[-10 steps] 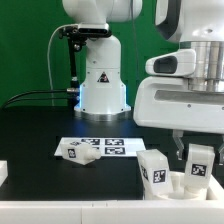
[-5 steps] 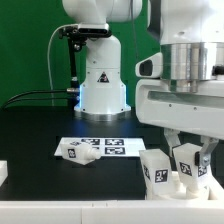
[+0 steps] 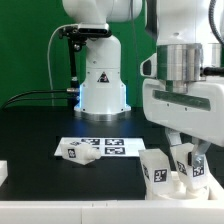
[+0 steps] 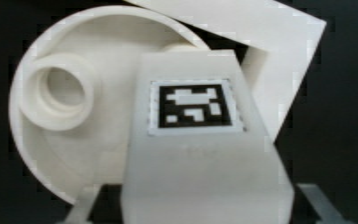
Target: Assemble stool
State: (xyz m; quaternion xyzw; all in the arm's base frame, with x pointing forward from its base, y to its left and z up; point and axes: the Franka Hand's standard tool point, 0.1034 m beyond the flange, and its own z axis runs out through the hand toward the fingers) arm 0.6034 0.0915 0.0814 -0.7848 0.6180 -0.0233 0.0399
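My gripper (image 3: 190, 163) is shut on a white stool leg (image 3: 186, 158) with a black-and-white tag, held upright over the round seat disc (image 3: 172, 187) at the exterior view's lower right. A second leg (image 3: 154, 168) stands on the seat just to the left of it. A third leg (image 3: 78, 152) lies loose on the table. In the wrist view the held leg (image 4: 202, 130) fills the middle between my fingers (image 4: 83, 205), with the seat disc (image 4: 51, 140) and an open socket (image 4: 60, 92) behind it. The corner of a white frame shows beyond.
The marker board (image 3: 108, 147) lies on the black table, partly under the loose leg. The robot base (image 3: 102, 80) stands behind it with a cable to its left. A white block (image 3: 3, 172) sits at the left edge.
My wrist has turned and shifted a little to the exterior view's left, carrying the held leg closer to the standing leg.
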